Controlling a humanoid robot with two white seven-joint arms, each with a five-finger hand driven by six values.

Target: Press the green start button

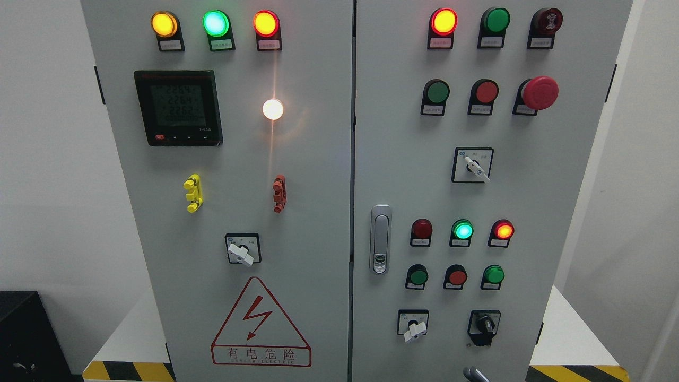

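A grey electrical cabinet (318, 239) with two doors fills the head view. The right door carries unlit green push buttons at the upper left (437, 92), the lower left (418, 276) and the lower right (494, 274). Another green button (496, 19) sits in its top row. A green lamp (462, 230) glows above the lower buttons. Only a small grey tip of my right hand (475, 374) shows, at the bottom edge below the lower switches and well away from every button. My left hand is out of view.
Red buttons (485, 92), a red mushroom stop (539, 93), rotary switches (472, 165) and a door handle (380, 240) share the right door. The left door has a meter (177, 107), lit lamps and a high-voltage warning triangle (260, 323).
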